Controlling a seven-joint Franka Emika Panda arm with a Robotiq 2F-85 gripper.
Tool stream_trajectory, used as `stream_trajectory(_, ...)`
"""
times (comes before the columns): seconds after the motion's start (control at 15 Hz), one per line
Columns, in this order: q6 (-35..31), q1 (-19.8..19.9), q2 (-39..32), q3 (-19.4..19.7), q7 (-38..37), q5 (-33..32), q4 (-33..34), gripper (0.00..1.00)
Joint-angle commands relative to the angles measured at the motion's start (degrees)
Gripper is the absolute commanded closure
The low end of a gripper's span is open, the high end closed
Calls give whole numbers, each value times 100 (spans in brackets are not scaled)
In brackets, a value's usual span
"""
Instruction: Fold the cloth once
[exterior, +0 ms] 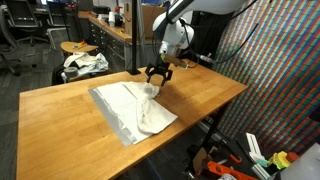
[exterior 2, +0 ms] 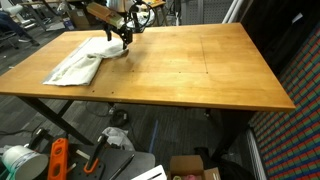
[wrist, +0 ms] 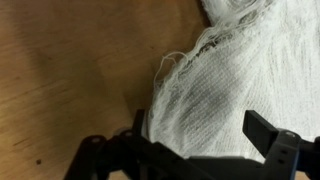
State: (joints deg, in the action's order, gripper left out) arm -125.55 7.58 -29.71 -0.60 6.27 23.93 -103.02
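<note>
The off-white cloth (exterior: 130,108) lies on the wooden table (exterior: 60,120), rumpled along its side nearest the arm, with a greyer strip at the left edge. In both exterior views my gripper (exterior: 158,78) hangs just over the cloth's far rumpled corner. Another exterior view has the cloth (exterior 2: 80,62) near the table's far left corner with the gripper (exterior 2: 122,38) at its right end. In the wrist view the gripper (wrist: 200,125) is open, and the woven cloth (wrist: 235,85) with its frayed edge fills the gap between the two black fingers (wrist: 262,128).
A stool with a white-and-dark fabric bundle (exterior: 85,62) stands behind the table. A colourful patterned panel (exterior: 275,60) rises on the arm's side. Bare wood (exterior 2: 200,65) stretches away from the cloth. Tools lie on a dark side table, by an open box.
</note>
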Motion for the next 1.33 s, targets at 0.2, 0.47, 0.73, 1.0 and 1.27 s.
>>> stream_trajectory(0.2, -834, 70, -249, -107, -132, 230, 101, 0)
stream_trajectory(0.47, -928, 55, -290, -94, -157, 77, 61, 0)
stream_trajectory(0.73, -719, 83, -288, -114, -91, 29, 39, 34)
stream_trajectory(1.0, -585, 109, -285, -125, -84, 53, 51, 66)
stream_trajectory(1.27, -546, 111, -273, -110, -118, 45, 50, 85)
